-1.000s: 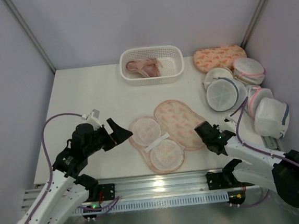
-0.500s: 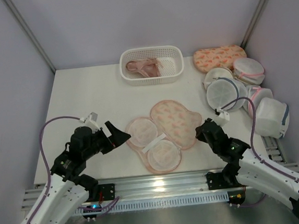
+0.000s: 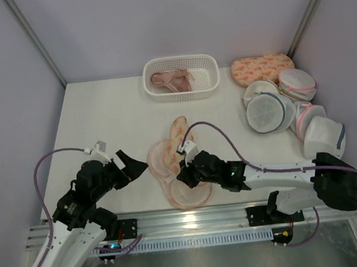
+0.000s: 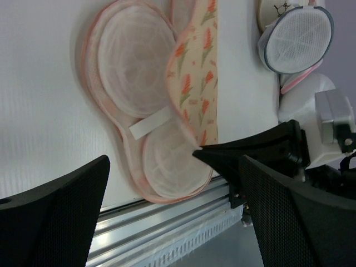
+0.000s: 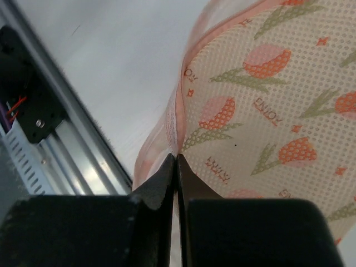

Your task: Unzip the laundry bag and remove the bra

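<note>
Top external view: the laundry bag [image 3: 166, 158] lay unzipped in the middle of the counter [image 3: 102, 121] with its white lining showing. Your right claw [image 3: 183, 174] pinched its rim and held the printed flap up on edge. The bra [image 3: 171, 80] sat in the white basket [image 3: 181, 96] at the back, well apart from the bag, so I judged the removal done.

Left wrist view: your left claw [image 4: 175, 183] hung spread and empty, apart from the bag [image 4: 133, 72].

Right wrist view: the right claw [image 5: 176, 161] was pressed tight on the pink-edged rim of the bag [image 5: 267, 111]. Folding the flap down over the bag was still left to do before letting go.
</note>
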You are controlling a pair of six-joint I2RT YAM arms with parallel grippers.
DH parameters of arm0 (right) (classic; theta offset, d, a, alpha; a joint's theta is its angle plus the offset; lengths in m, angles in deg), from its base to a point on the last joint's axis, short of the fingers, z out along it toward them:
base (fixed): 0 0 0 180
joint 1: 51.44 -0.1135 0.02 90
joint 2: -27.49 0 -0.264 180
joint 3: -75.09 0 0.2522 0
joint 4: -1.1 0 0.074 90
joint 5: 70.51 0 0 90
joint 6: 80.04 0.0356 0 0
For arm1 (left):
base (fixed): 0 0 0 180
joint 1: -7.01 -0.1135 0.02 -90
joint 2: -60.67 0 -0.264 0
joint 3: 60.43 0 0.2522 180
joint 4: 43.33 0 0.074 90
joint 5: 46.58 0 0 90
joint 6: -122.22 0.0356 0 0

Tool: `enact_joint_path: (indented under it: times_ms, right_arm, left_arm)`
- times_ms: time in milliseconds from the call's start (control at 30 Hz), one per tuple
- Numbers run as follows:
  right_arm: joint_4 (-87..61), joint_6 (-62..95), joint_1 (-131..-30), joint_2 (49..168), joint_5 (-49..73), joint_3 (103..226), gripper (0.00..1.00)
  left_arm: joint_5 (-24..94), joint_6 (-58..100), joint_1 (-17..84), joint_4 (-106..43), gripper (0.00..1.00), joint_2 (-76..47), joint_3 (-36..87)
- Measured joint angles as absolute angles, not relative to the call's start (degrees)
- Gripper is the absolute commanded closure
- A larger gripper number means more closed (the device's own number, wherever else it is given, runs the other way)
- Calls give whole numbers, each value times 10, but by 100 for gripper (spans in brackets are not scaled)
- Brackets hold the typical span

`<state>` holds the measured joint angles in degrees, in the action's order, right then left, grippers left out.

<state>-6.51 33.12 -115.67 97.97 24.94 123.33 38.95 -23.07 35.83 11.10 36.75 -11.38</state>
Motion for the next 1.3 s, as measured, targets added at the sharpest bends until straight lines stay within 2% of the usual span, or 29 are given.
enact_joint_path:
  times_ms: [167, 367, 400, 433, 467, 567, 733, 900, 1200, 1300]
  right_arm:
    - [-44, 286, -1234, 1104, 190, 1318, 96]
    - [-38, 274, -1275, 1171, 148, 1347, 96]
    - [-40, 274, -1278, 1178, 142, 1347, 94]
    - [-43, 275, -1281, 1184, 137, 1347, 41]
    - [-45, 280, -1283, 1189, 133, 1347, 29]
    - [-55, 286, -1287, 1197, 127, 1347, 5]
    - [-37, 299, -1295, 1144, 136, 1305, 1]
    - [-28, 305, -1297, 1001, 146, 1267, 0]
    - [-85, 319, -1301, 813, 267, 1250, 1]
    - [-125, 327, -1301, 765, 305, 1235, 1]
  left_arm:
    - [408, -233, 358, 136, 0, 392, -113]
    - [419, -241, 358, 158, 0, 408, -113]
    - [419, -242, 358, 160, 1, 410, -113]
    - [420, -242, 358, 162, 1, 411, -113]
    - [421, -243, 358, 165, 0, 412, -113]
    - [422, -243, 358, 168, 1, 412, -113]
    - [421, -243, 358, 165, 1, 412, -113]
    - [416, -229, 358, 152, 1, 395, -114]
    - [367, -156, 360, 98, 1, 140, -114]
    - [379, -142, 363, 92, 0, 97, -114]
